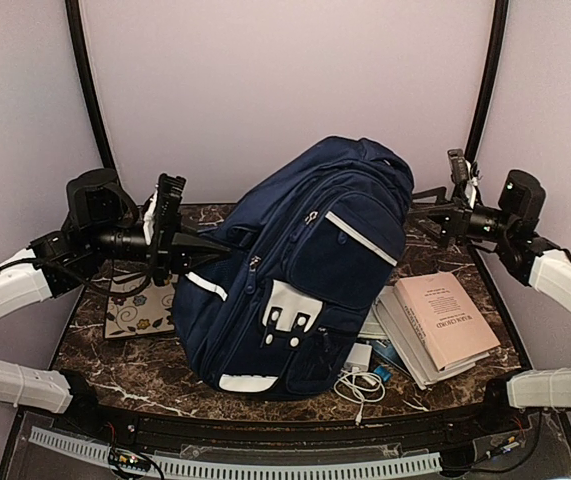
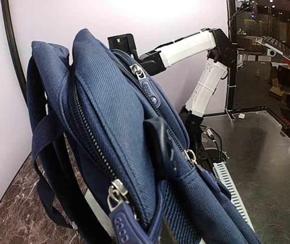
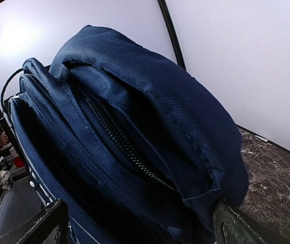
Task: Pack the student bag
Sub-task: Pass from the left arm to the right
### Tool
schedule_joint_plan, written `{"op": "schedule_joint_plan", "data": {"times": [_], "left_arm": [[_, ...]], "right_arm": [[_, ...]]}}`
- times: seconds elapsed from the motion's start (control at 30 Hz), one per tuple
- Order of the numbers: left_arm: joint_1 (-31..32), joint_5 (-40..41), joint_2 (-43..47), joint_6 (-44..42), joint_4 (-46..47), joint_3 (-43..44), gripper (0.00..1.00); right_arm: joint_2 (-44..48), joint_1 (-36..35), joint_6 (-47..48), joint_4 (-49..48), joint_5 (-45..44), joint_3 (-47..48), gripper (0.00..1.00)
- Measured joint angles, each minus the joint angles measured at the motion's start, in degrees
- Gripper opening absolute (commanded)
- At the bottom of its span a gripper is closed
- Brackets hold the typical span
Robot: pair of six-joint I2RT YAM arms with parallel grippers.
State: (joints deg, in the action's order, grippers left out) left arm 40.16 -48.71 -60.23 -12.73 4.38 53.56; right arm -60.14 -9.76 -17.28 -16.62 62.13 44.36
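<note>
The student bag [image 1: 305, 270], a large navy backpack with white trims, stands leaning in the middle of the marble table [image 1: 135, 370]. My left gripper [image 1: 213, 248] reaches in from the left, and its fingers come to a point against the bag's left side. In the left wrist view a dark fingertip [image 2: 158, 141] pinches a fold of the bag's fabric [image 2: 119, 117] between two zipper lines. My right gripper [image 1: 428, 214] is at the bag's upper right. In the right wrist view it [image 3: 139, 208] is open wide around the bag's top [image 3: 150, 96], and its right finger [image 3: 236, 226] touches the fabric.
Stacked books [image 1: 443, 320] lie to the right of the bag, a pink-covered one on top. A white cable and charger [image 1: 360, 380] lie at the bag's front right. A floral mat [image 1: 140, 305] lies at the left under my left arm.
</note>
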Motion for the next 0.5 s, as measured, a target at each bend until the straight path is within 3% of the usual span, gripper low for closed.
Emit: {"op": "schedule_joint_plan", "data": {"times": [0.13,0.2,0.4,0.43,0.5], "left_arm": [[0.0,-0.4,0.5,-0.7,-0.2,-0.3,0.0],[0.0,-0.6,0.6,-0.9,-0.2,-0.4,0.0],[0.1,-2.1,0.6,-0.9,-0.2,-0.5,0.0],[0.2,-2.3,0.7,-0.7,-0.2,-0.5,0.0],[0.3,-2.8,0.8,-0.3,-0.1,-0.5,0.0]], "right_arm": [[-3.3,-1.3,-2.9,-2.3,2.3,3.2,0.98],[-4.9,-2.4,-3.5,-2.3,2.4,4.9,0.9],[-7.9,-5.7,-4.8,-1.8,1.7,9.4,0.28],[-7.9,-5.9,-4.8,-1.7,1.7,9.7,0.02],[-7.9,-6.2,-5.1,-1.9,1.1,10.6,0.0]]}}
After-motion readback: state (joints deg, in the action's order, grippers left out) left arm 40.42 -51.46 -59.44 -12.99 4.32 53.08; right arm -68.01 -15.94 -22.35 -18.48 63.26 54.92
